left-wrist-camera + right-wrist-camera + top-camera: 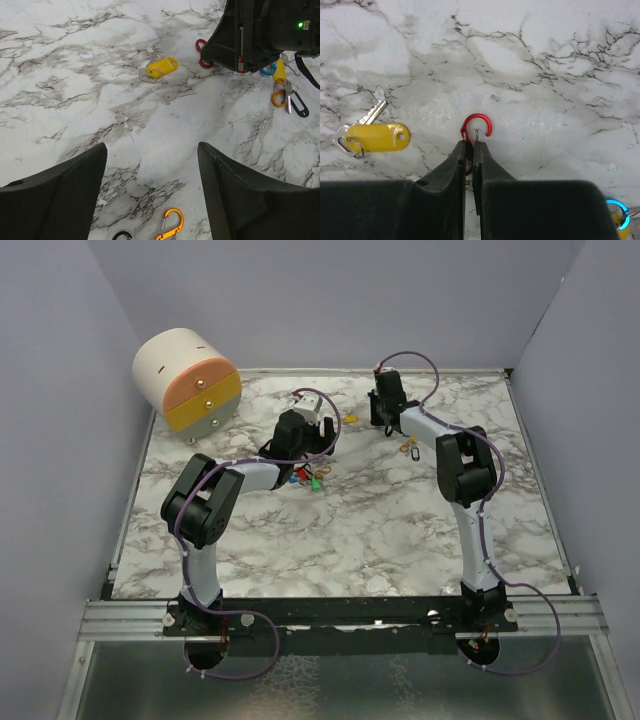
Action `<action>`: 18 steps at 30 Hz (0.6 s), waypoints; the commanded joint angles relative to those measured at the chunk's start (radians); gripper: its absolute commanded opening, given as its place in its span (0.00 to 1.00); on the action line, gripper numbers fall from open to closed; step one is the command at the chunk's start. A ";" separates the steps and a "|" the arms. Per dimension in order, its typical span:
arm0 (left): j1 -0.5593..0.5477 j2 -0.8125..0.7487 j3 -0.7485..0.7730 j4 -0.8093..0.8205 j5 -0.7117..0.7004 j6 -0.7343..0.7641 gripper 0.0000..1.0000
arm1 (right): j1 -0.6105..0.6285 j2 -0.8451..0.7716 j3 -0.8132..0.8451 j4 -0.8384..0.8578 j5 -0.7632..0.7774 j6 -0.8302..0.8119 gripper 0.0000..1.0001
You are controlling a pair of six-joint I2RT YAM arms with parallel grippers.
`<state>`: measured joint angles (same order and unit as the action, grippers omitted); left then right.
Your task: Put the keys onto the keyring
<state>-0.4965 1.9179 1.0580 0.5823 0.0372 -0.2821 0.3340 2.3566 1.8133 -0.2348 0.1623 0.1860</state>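
My right jaws pinch the red clip [475, 116], likely steadying it for the yellow key [377, 137], my left jaws hanging open.

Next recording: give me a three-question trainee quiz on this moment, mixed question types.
1. True or false: the left gripper has its jaws open.
2. The right gripper pinches: A, nothing; B, the red hook-shaped metal clip; C, a pencil.
3. In the right wrist view, what lies on the marble table left of that clip?
Key: 1 true; 2 B; 3 the yellow oblong plastic key tag with its silver key.
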 commanded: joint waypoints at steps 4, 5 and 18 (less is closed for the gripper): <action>0.007 0.020 0.012 0.033 0.054 0.006 0.69 | -0.004 -0.078 -0.126 0.068 -0.026 0.017 0.01; 0.007 0.026 0.019 0.035 0.062 0.006 0.68 | -0.004 -0.099 -0.139 0.070 -0.030 0.019 0.01; 0.003 0.200 0.209 0.040 0.050 0.002 0.65 | 0.006 -0.307 -0.393 0.151 -0.083 0.059 0.01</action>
<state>-0.4965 2.0636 1.2098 0.5995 0.0868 -0.2810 0.3340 2.1399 1.4742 -0.1410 0.1108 0.2253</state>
